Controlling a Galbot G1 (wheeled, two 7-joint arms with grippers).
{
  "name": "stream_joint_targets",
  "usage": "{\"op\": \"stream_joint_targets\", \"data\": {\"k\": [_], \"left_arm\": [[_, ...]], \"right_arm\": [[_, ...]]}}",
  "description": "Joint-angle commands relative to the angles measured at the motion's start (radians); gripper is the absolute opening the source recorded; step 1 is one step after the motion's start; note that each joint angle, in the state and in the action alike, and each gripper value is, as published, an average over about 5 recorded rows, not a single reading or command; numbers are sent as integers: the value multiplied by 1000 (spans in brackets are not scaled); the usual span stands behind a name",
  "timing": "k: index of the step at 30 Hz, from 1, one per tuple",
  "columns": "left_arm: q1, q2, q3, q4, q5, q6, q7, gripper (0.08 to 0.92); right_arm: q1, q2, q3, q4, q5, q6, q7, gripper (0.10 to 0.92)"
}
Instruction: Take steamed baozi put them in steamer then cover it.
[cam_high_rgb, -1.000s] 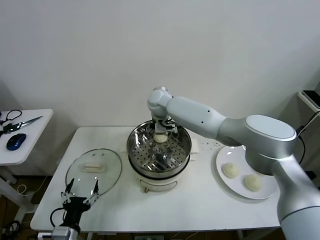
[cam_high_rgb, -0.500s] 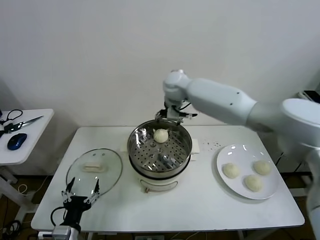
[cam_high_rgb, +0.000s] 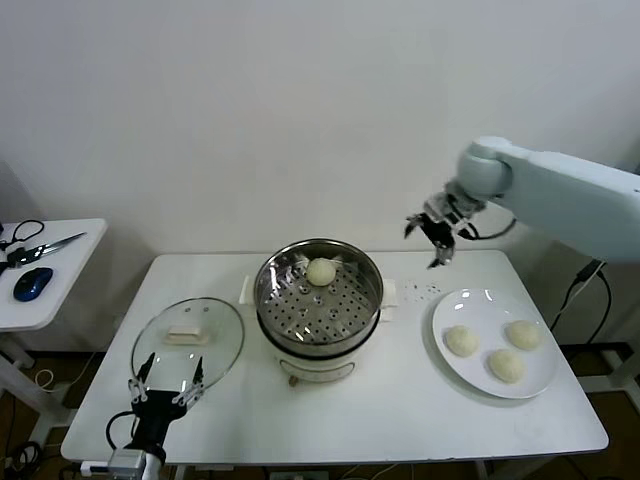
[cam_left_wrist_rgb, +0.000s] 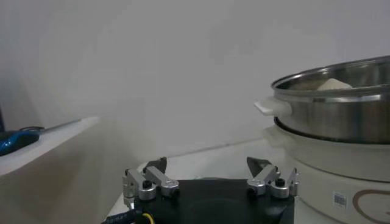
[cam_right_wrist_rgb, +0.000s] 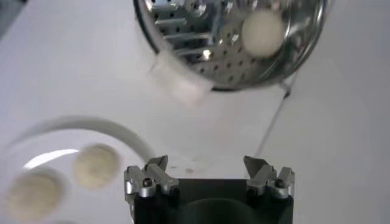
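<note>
The steel steamer (cam_high_rgb: 275, 305) stands mid-table on its white base, with one baozi (cam_high_rgb: 321, 271) lying at the back of its perforated floor. Three more baozi (cam_high_rgb: 461, 341) lie on the white plate (cam_high_rgb: 470, 304) at the right. The glass cover (cam_high_rgb: 187, 338) lies flat on the table left of the steamer. My right gripper (cam_high_rgb: 432, 238) hangs open and empty in the air between steamer and plate; its wrist view shows the steamer (cam_right_wrist_rgb: 183, 24), the baozi (cam_right_wrist_rgb: 262, 31) and the plate's buns (cam_right_wrist_rgb: 95, 165). My left gripper (cam_high_rgb: 165, 385) waits open at the front-left edge beside the cover.
A small side table at the far left carries scissors (cam_high_rgb: 45, 245) and a blue mouse (cam_high_rgb: 32, 282). The steamer's white handle (cam_left_wrist_rgb: 272, 108) juts toward my left gripper (cam_left_wrist_rgb: 210, 167). A wall runs close behind the table.
My right gripper has let go of the baozi in the steamer, risen and swung right toward the plate, empty. The left arm has not moved.
</note>
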Motion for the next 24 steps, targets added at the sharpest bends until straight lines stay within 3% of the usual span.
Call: {"op": "stream_joint_targets", "data": {"k": [1,11,24], "left_arm": [[1,-1,1,0,2,1,0,823],[8,-7,-4,11,8,-3,-1,823],[6,-9,-8,28,10,-7,-1,823]], "right_arm": [[-255,-234,95,1,71,-211,-18,823],[-535,-156,340,-134,-105,-188,-17,823],[-572,-30,374,-248,-117,-170,-9,823]]}}
